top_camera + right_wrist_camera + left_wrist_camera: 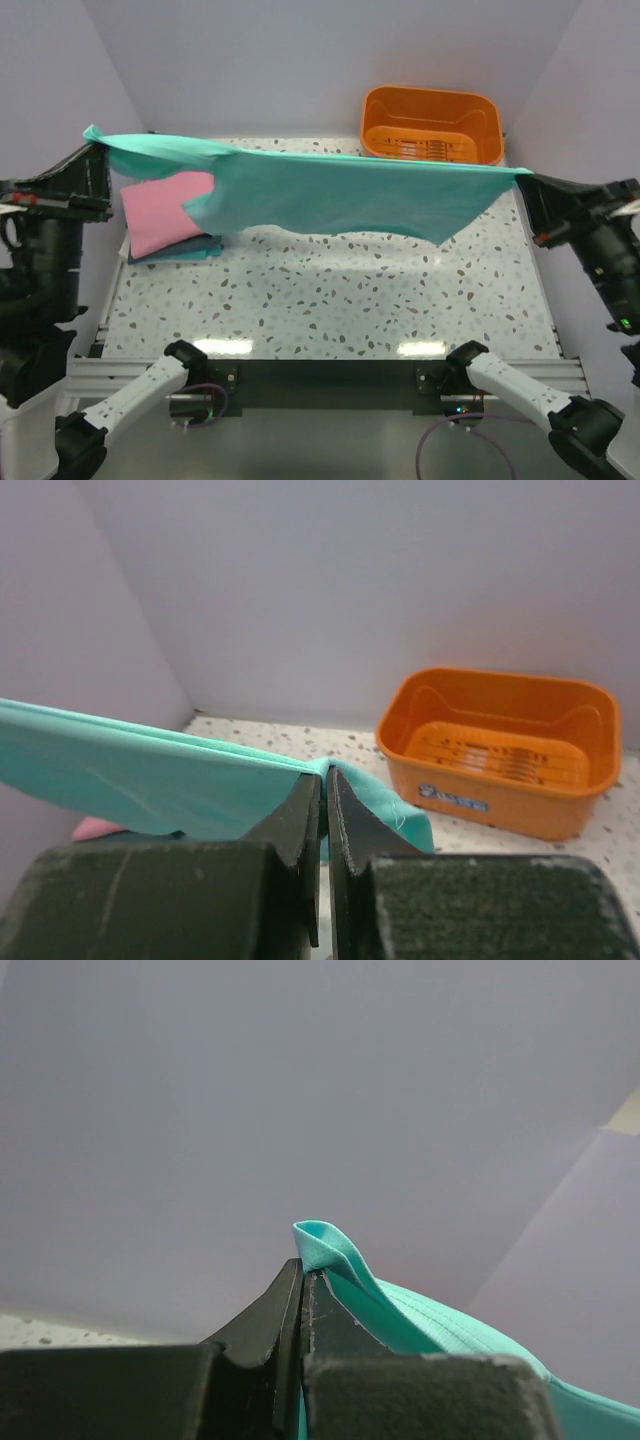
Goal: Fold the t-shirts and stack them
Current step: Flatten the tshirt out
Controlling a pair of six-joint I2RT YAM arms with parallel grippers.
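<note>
The teal-green t-shirt (320, 190) hangs stretched in the air across the table between both grippers. My left gripper (97, 143) is shut on its left edge; the cloth (340, 1255) pokes up past the tips (302, 1270). My right gripper (522, 178) is shut on its right edge; the cloth (150, 770) runs off to the left from the tips (325, 775). The pink t-shirt (160, 215) lies folded at the left of the table on the darker blue-teal t-shirt (185, 254), of which only an edge shows. The hanging shirt partly hides them.
An orange plastic basket (432, 125) stands at the back right, also in the right wrist view (500, 750). The speckled table (330, 300) is walled by pale panels at the back and sides. The arm bases sit at the near edge.
</note>
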